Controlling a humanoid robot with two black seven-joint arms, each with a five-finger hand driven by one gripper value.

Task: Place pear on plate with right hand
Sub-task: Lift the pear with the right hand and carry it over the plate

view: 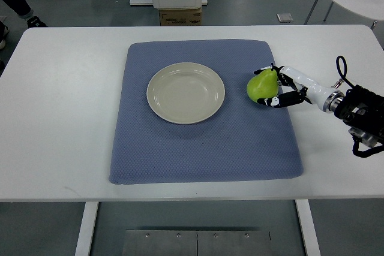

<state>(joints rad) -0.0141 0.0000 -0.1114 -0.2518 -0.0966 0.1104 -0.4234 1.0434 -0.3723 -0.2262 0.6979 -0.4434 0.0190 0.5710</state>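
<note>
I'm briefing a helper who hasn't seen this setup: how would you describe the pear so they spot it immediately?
Find the blue mat on the white table, with a round cream plate at its centre. Right of the plate, near the mat's right edge, sits the pear, with the right hand closed around it. It is the only bright green thing there.

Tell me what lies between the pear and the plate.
Nothing but bare blue mat in the top view. The pear, gripped by the right hand, sits just right of the empty plate.
</note>
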